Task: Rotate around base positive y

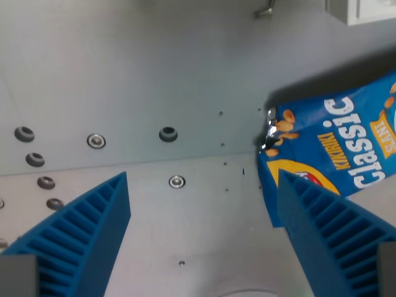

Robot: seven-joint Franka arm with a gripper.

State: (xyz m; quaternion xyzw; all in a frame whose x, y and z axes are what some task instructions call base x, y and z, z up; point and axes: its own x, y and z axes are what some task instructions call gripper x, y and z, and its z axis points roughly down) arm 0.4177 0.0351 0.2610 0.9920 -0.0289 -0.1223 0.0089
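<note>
Count of things in the wrist view

One blue snack bag [337, 148]; two blue ribbed fingers [83, 238] of one gripper [204, 232]; two shiny screws [96, 141] and five dark holes [167, 133] in the one grey table [154, 68]; one white box corner [365, 9].

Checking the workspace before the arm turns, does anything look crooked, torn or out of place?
The blue snack bag lies tilted at the wrist view's right, its crimped end crumpled, and partly behind the open pincer's right finger. Nothing looks spilled on the metal table.
</note>
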